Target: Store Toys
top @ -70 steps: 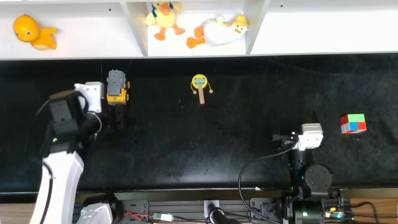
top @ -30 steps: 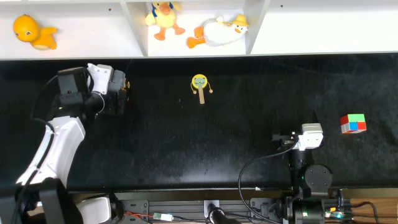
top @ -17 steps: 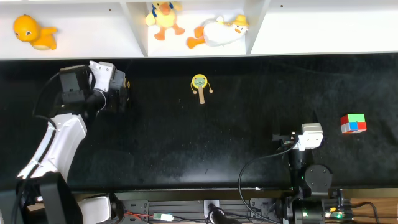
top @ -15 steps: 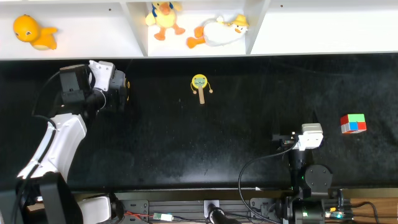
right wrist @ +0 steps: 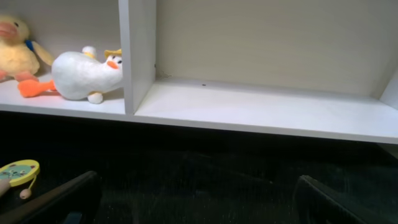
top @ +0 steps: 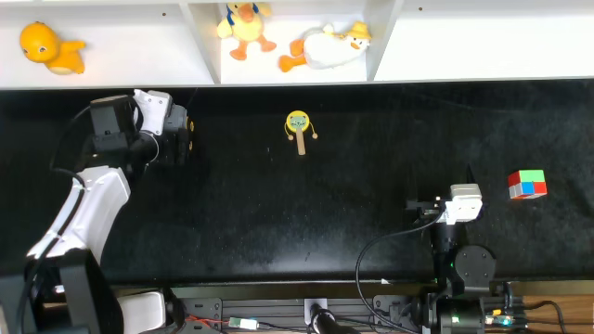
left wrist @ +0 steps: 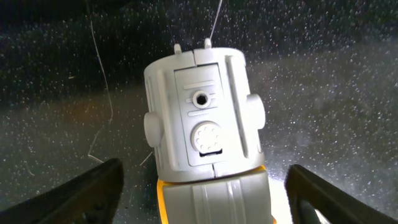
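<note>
A toy mixer truck (left wrist: pixel 202 124) with a grey drum and a yellow body stands on the black mat at the far left, just in front of the shelf. My left gripper (top: pixel 173 132) is over it and open, a finger (left wrist: pixel 93 193) on each side of the truck with gaps between. A yellow-green rattle drum (top: pixel 298 125) lies mid-mat, and a coloured cube (top: pixel 527 184) sits at the right. My right gripper (top: pixel 461 202) stays raised at the front right, open and holding nothing, facing the shelf.
The white shelf (top: pixel 464 42) runs along the back. An orange duck (top: pixel 51 46) is in its left bay; a yellow plush duck (top: pixel 246 26) and a white plush goose (top: pixel 325 44) share the middle bay. The right bay (right wrist: pixel 261 106) holds nothing.
My left arm has swung from beside the truck up and over it, so the gripper now straddles the toy. Over the last half second it barely moved. The right arm kept still.
</note>
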